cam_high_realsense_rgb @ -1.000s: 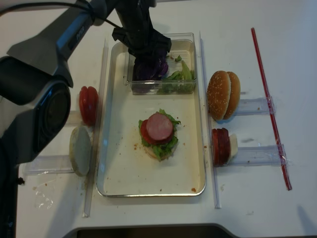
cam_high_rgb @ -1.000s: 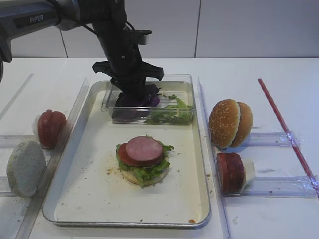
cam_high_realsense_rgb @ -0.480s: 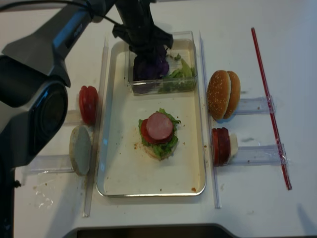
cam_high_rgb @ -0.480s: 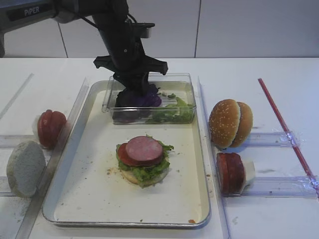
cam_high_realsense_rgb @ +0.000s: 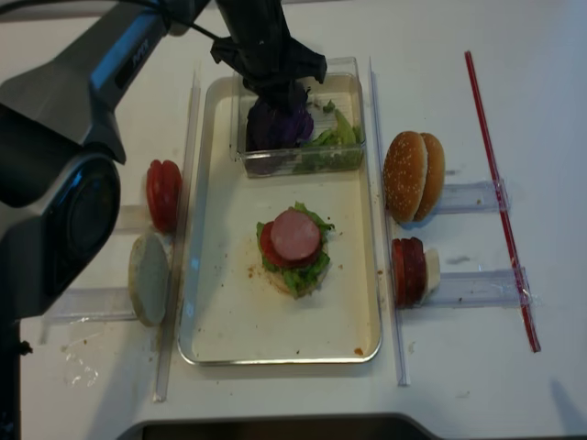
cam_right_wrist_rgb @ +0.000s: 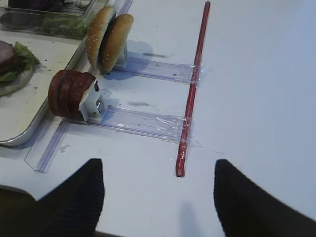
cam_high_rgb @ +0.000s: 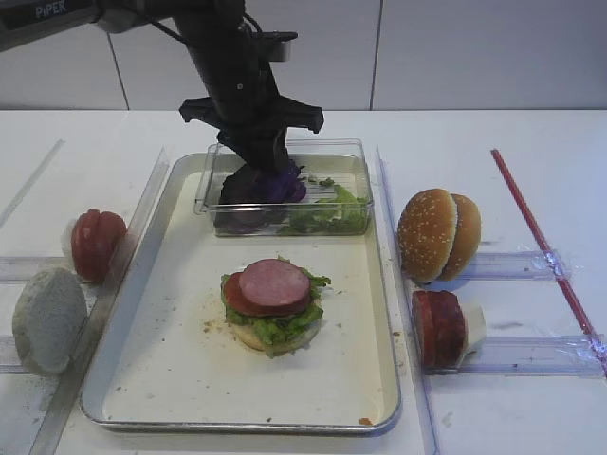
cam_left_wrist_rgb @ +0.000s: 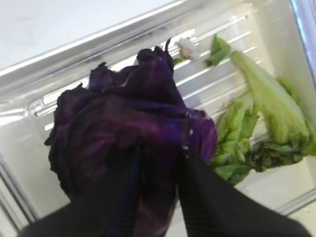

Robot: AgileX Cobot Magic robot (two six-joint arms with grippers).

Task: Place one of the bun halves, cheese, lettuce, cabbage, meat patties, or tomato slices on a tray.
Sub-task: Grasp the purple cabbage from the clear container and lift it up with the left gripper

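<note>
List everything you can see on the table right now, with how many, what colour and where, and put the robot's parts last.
tray: one, silver rim, table centre
clear plastic box: one, far end of tray
purple cabbage: one clump, in the box's left half
lettuce: green, box's right half
stacked burger: one, pink meat patty on top, tray centre
sesame bun halves: two, golden, right of tray
tomato slices: red, left of tray
dark red slices: right of tray
pale bun half: one, left
red straw: one, far right
left hand: black, shut on purple cabbage
right hand: black, open, above bare table

Pinching a bunch of purple cabbage (cam_left_wrist_rgb: 133,128) between two dark fingers (cam_left_wrist_rgb: 197,197), inside a clear plastic box (cam_left_wrist_rgb: 64,79). Green lettuce (cam_left_wrist_rgb: 261,123) to the right, inside the box.
</note>
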